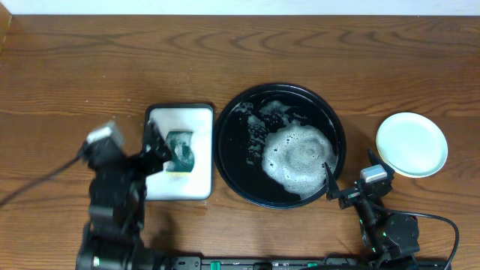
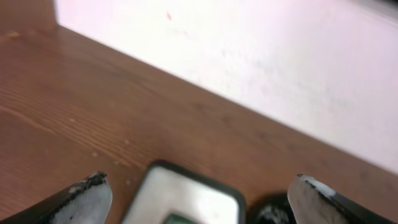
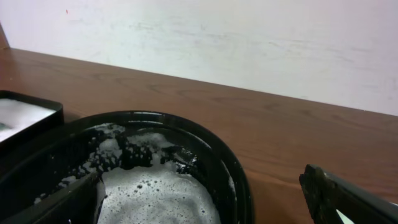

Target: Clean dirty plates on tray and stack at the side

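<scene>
While foam (image 1: pixel 296 154) sits in the tray (image 1: pixel 234 161), right jaws wide at its rim, left jaws wide above sponge dish (image 1: pixel 196 184).

Brown wood-grain worktop (image 1: pixel 75 67), pale wall (image 1: pixel 240 6) along far edge. White rect. sponge dish (image 1: pixel 184 187) w/ dark rim sits left of centre, approx. midway btwn far & near edges. Green sponge (image 1: pixel 181 150) lies in it, about mid-dish. Dark cable (image 1: pixel 37 183) runs to left edge.
</scene>
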Robot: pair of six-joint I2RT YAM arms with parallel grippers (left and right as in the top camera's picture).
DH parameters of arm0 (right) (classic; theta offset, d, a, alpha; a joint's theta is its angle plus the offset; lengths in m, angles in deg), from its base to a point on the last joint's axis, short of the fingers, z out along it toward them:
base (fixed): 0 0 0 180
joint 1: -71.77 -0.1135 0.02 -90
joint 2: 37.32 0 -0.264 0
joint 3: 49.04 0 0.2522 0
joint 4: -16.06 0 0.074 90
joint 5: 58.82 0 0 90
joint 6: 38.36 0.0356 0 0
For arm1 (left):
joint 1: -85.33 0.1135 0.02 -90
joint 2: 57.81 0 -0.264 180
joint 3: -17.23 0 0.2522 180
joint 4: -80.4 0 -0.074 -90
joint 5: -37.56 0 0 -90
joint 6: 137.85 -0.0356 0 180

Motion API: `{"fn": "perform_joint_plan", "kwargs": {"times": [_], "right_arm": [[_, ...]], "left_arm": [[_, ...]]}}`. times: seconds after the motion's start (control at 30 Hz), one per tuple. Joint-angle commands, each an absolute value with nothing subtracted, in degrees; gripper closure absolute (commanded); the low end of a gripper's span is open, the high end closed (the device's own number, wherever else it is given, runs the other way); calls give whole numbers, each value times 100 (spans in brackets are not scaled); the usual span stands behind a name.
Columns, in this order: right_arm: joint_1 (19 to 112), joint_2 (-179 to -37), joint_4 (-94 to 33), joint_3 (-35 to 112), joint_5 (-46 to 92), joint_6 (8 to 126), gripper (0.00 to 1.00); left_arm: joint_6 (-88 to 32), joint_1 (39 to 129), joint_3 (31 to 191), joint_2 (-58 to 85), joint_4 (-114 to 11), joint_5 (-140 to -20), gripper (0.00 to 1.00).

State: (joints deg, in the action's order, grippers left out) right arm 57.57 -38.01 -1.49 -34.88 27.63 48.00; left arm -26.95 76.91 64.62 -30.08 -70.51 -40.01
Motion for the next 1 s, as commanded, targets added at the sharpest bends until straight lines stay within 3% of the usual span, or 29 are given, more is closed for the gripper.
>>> {"fn": "perform_joint_plan", "kwargs": {"times": [0.0,0.23,0.57,0.97], "right_arm": [[5790,-3763,-173,-3497,2795,4726,1],[5790,-3763,-173,-3497,2795,4728,1],[5790,-3763,-173,-3497,2795,4726,1],[5790,-3763,-173,-3497,2793,4726,1]], "left_arm": [[-2736,7890,5878,-3854,-7315,-3905,6],[-2942,7957,4611,-5710,-7818,-3883,5],[-2961,8067,3144,-5773,-9357,-3866,5],[-2961,8067,3122,-5762,-8500,-3888,5]]}}
